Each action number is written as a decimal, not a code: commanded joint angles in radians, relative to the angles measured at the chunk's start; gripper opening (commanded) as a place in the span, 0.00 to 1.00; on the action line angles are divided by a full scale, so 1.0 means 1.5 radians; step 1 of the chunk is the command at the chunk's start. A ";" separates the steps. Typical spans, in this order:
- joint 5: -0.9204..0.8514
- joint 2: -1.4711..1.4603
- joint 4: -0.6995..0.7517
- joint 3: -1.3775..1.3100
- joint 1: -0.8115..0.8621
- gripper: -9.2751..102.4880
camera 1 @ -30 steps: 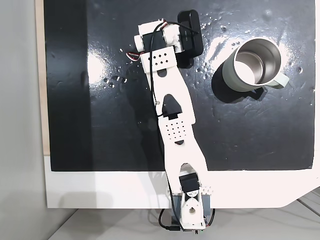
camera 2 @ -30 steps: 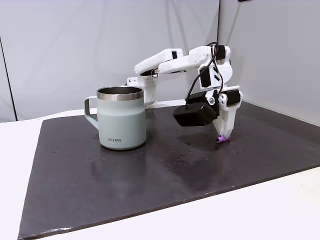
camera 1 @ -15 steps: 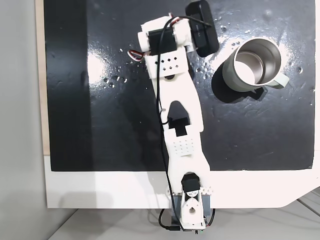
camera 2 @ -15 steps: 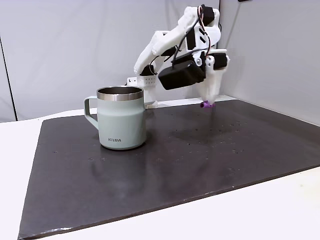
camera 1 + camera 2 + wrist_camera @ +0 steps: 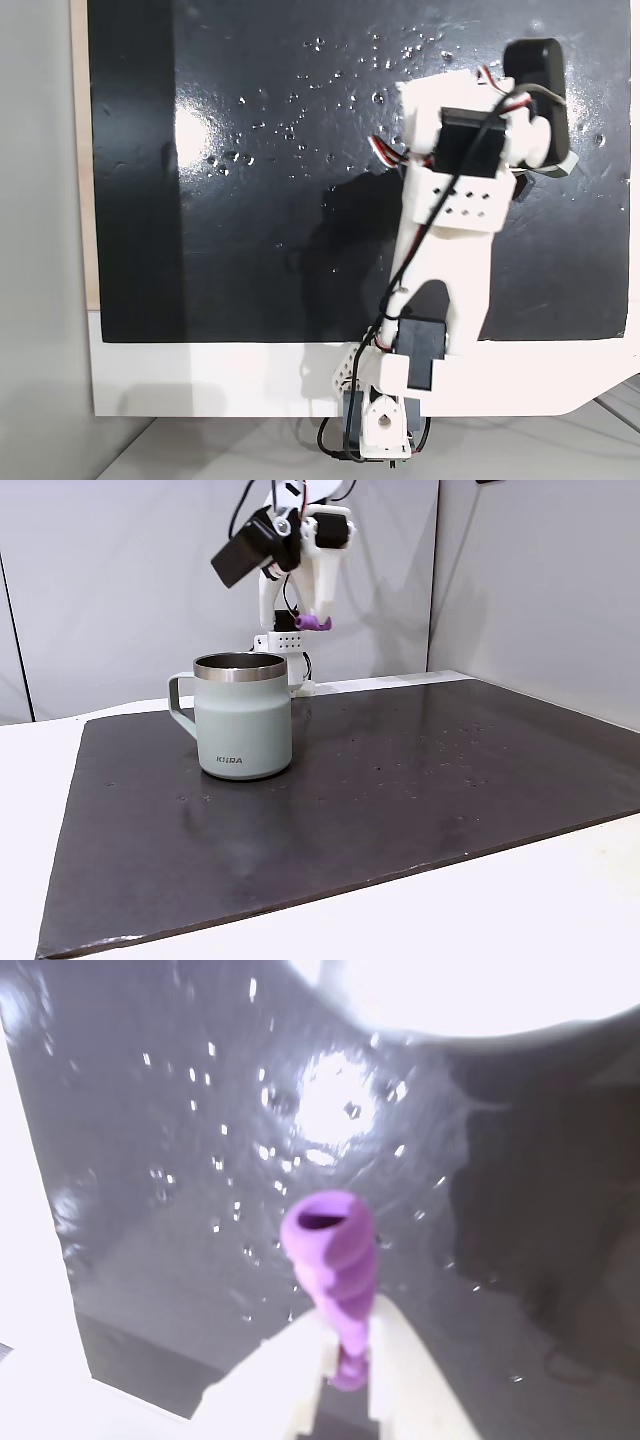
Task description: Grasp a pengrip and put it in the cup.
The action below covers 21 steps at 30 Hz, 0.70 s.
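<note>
In a fixed view from the side, the pale grey-green cup stands upright on the black mat, handle to the left. High above its rim and a little to the right hangs my gripper, shut on the light-purple pengrip. The wrist view shows the ribbed pengrip pinched at its lower end between my two white fingers, with the gripper over the wet-looking mat. From above, my arm covers the cup except for a bit of its handle.
The black mat lies on a white table, speckled with small shiny spots. Grey walls stand behind and to the right in the side view. The arm's base sits at the table's near edge in the top-down view.
The gripper lifted the pengrip off the mat and rose. The arm then swung across toward the cup and now hangs high over it, covering it from above.
</note>
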 commanded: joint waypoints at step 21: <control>-0.168 -0.142 0.005 -0.318 0.200 0.08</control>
